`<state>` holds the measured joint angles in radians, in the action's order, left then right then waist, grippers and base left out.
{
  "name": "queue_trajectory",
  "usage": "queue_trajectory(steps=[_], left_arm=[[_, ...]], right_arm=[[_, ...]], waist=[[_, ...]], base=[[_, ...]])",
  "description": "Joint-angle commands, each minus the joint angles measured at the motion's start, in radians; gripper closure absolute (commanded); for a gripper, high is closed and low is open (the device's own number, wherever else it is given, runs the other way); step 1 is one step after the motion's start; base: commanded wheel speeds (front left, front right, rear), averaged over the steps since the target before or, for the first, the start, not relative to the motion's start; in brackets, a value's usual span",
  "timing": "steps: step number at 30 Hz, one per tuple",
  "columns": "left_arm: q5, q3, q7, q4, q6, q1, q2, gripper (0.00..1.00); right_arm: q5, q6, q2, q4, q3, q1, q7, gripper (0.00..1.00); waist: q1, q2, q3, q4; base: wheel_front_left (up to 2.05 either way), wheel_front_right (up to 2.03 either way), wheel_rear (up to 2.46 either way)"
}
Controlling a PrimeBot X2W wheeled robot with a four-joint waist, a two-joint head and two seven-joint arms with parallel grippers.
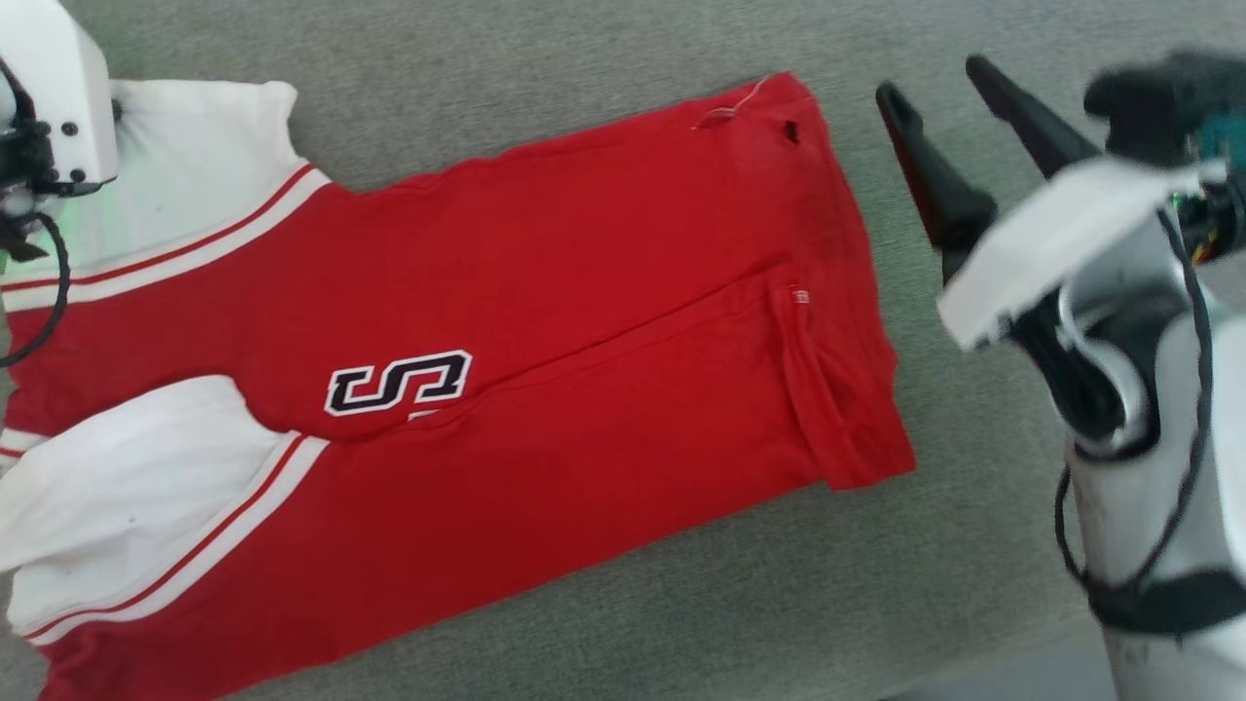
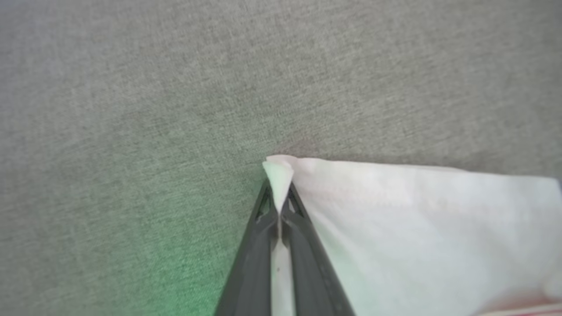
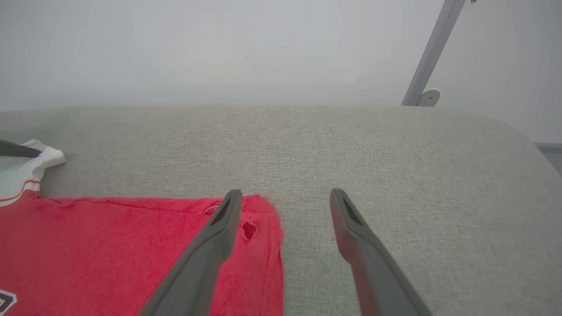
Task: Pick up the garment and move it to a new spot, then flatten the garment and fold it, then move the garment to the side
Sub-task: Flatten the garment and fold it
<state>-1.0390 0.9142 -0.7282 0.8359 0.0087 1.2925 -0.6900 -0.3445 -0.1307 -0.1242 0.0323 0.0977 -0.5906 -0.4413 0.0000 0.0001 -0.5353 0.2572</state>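
Note:
The garment (image 1: 584, 321), a red T-shirt with white sleeves edged in red and white stripes, lies doubled lengthwise on the grey padded surface, its hem toward the right. My left gripper (image 2: 278, 193) is shut on the corner of a white sleeve (image 2: 417, 228) at the garment's far left; its white wrist (image 1: 49, 107) stands over that sleeve. My right gripper (image 1: 934, 83) hangs open just beyond the hem's far corner, nothing between its fingers. In the right wrist view the right gripper (image 3: 286, 195) straddles that corner of the garment (image 3: 109, 245), beside a small hole (image 3: 249, 229).
The grey fabric surface (image 1: 973, 545) stretches right and in front of the garment. Its rounded far edge (image 3: 307, 109) meets a pale wall, with a slanted metal pole (image 3: 432, 48) behind. A strip of floor (image 1: 1022, 677) shows at the lower right.

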Motion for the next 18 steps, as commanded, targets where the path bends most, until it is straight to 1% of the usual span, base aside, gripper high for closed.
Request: queue_trajectory(steps=[1, 3, 7, 11, 14, 18], left_arm=[[0.001, 0.027, -0.006, 0.025, -0.003, -0.053, 0.028, 1.00], [0.000, 0.024, 0.002, 0.036, -0.008, -0.037, 0.050, 1.00], [0.004, 0.025, 0.020, 0.056, -0.023, -0.007, 0.089, 1.00], [0.009, 0.028, 0.033, 0.078, -0.040, 0.017, 0.119, 1.00], [0.008, 0.026, 0.049, 0.096, -0.050, 0.029, 0.139, 1.00], [0.008, 0.028, 0.062, 0.120, -0.063, 0.040, 0.161, 1.00]], right_arm=[[-0.012, 0.000, 0.004, -0.013, 0.005, -0.019, -0.007, 0.00], [-0.016, 0.000, -0.022, -0.077, 0.032, -0.085, -0.050, 0.00], [-0.048, 0.000, -0.051, -0.232, 0.088, -0.199, -0.135, 0.00], [-0.078, 0.000, -0.071, -0.368, 0.148, -0.279, -0.229, 0.00], [-0.120, 0.000, -0.076, -0.456, 0.195, -0.311, -0.294, 0.00], [-0.168, 0.000, -0.076, -0.559, 0.259, -0.328, -0.355, 0.00]], waist=[[0.0000, -0.0001, -0.007, -0.008], [0.0000, -0.0001, -0.015, -0.020], [0.0000, -0.0001, -0.026, -0.045], [0.0000, -0.0001, -0.035, -0.065], [0.0000, -0.0001, -0.040, -0.077], [0.0000, -0.0001, -0.046, -0.089]], base=[[0.00, 0.00, 0.00], [0.00, 0.00, 0.00], [0.00, 0.00, 0.00], [0.00, 0.00, 0.00], [0.00, 0.00, 0.00], [0.00, 0.00, 0.00]])
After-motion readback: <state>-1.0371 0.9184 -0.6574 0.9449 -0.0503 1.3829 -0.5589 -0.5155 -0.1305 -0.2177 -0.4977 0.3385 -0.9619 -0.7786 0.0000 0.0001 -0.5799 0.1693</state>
